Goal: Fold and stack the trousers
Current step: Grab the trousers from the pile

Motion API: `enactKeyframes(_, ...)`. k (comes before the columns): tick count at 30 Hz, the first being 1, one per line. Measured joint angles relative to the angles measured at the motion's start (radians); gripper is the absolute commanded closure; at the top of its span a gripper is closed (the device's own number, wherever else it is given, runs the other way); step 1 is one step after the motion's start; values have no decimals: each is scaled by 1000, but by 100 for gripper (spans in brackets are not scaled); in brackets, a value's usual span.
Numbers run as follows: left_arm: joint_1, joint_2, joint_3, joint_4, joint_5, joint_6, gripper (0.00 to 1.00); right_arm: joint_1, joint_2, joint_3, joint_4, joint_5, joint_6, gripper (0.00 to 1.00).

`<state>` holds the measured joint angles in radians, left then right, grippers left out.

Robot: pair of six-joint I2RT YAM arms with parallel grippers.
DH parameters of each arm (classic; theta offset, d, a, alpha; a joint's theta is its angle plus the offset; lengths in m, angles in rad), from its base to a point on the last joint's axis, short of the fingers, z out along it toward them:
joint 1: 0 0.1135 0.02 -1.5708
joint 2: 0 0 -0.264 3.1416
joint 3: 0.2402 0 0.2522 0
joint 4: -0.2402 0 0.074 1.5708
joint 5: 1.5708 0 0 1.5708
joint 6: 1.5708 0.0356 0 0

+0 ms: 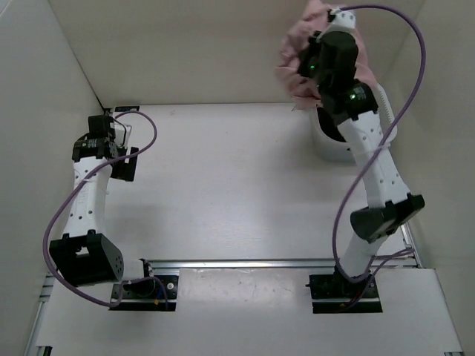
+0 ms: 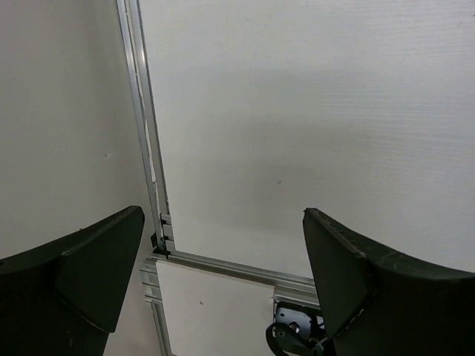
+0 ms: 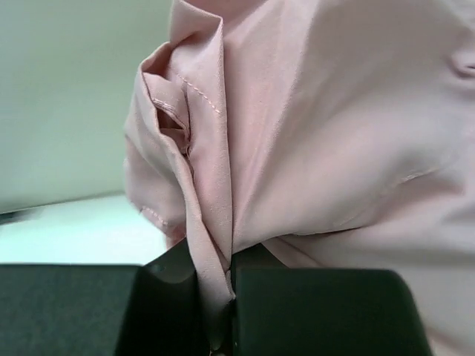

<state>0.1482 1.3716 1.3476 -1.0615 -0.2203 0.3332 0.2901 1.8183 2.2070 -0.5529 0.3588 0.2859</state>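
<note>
The trousers (image 3: 312,148) hang as a bunched, dusty-pink bundle at the far right of the cell, up off the tabletop (image 1: 223,185) and over the white basket (image 1: 334,148). The arm hides whether any of the cloth reaches down into the basket. The right gripper (image 3: 228,308) is closed tight on them, with one narrow fold of cloth nipped between its jaws and the rest spilling away above and to the right.

From here the fabric looks thin, limp and light. It creases into soft ridges and drapes under its own weight, so I'd expect it to sag, swing and slide rather than keep any shape. A pinch on a loose fold like this probably catches only a layer or two. It will lift the bundle but won't spread it. A stitched edge (image 3: 185,96) shows just left of the pinch. A seam, hem or waistband would give a firmer hold for laying the trousers flat, ideally one corner per arm.

The left gripper (image 2: 223,282) stands well apart over the left of the tabletop, with its jaws spread wide and nothing between them.
</note>
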Motion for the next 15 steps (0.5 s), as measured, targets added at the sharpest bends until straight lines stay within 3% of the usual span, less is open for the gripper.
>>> enactKeyframes(3,0,-35,2,6,3,-6,0,267,-115,0,151,-9,-6,100)
enactKeyframes(6,10,-44,10,12,16,-13,0,419,-155,5,266,-57,22,100)
enactKeyframes(10,43,-44,34,17,29,-26,0,455,-159,-27,318,-97,126,100)
enactKeyframes(13,60,-45,48,22,29,-32,0,442,-213,-245,339,-91,238,99)
enactKeyframes(15,60,-47,55,23,28,-36,0,421,-261,-437,307,-85,328,82)
